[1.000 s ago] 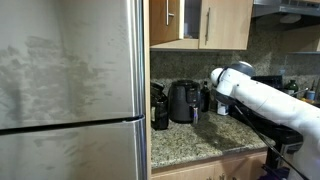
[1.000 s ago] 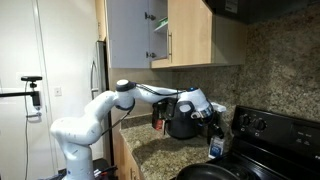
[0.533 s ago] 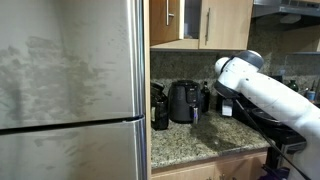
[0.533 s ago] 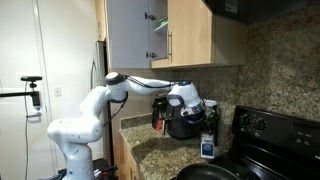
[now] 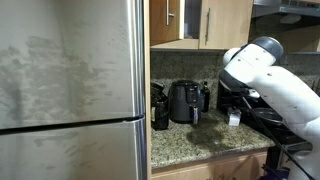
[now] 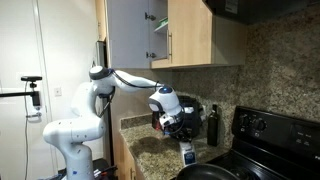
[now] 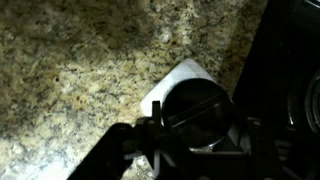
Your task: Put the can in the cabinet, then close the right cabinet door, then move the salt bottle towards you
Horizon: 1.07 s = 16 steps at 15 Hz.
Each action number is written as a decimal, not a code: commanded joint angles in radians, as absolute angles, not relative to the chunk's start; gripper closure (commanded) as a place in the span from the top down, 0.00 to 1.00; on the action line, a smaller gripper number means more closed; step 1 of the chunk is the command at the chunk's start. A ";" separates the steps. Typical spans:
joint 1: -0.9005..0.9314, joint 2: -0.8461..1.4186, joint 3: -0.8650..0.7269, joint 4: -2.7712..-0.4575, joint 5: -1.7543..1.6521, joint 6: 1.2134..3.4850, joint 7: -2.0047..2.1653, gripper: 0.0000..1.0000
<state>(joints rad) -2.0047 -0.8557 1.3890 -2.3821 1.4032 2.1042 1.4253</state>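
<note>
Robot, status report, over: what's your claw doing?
Gripper shut on salt bottle. Bottle upright over granite counter. Stove close alongside, black appliance nearby.

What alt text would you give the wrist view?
Seen from above, the gripper is shut on the salt bottle, whose white body and dark round top show between the jaws. A speckled granite counter lies beneath, and the black stove is at the right.

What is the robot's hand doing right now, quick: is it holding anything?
Hand: closed on the salt bottle, holding it.
</note>
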 commanded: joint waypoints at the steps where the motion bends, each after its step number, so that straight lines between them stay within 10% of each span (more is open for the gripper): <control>1: -1.875 -0.718 1.287 -2.489 1.345 2.110 1.223 0.37; 16: -1.439 -0.630 0.851 -2.717 0.805 2.323 1.781 0.37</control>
<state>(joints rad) -1.5264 -0.6733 0.9400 -2.6869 0.9382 2.3282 1.6435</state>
